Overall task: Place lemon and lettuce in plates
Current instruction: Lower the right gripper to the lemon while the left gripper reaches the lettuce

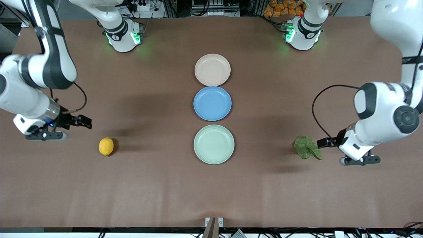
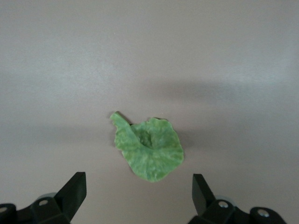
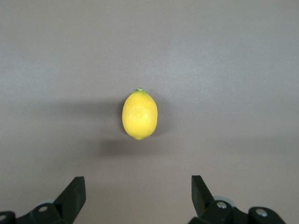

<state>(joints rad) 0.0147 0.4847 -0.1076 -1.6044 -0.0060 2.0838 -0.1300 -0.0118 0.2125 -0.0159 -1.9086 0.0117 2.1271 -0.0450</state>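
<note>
The yellow lemon (image 1: pixel 106 146) lies on the brown table toward the right arm's end; it also shows in the right wrist view (image 3: pixel 139 115). My right gripper (image 1: pixel 46 136) hovers open and empty beside it, nearer that end (image 3: pixel 138 193). The green ruffled lettuce (image 1: pixel 307 147) lies toward the left arm's end and shows in the left wrist view (image 2: pixel 148 148). My left gripper (image 1: pixel 360 161) hovers open and empty beside it (image 2: pixel 139 193). The beige-pink plate (image 1: pixel 212 69) and the mint green plate (image 1: pixel 213 144) lie empty in the table's middle.
A blue plate (image 1: pixel 212 103) lies empty between the two other plates, the three in a row running from the robots' bases toward the front camera. The brown table (image 1: pixel 132 191) reaches the front edge near the camera.
</note>
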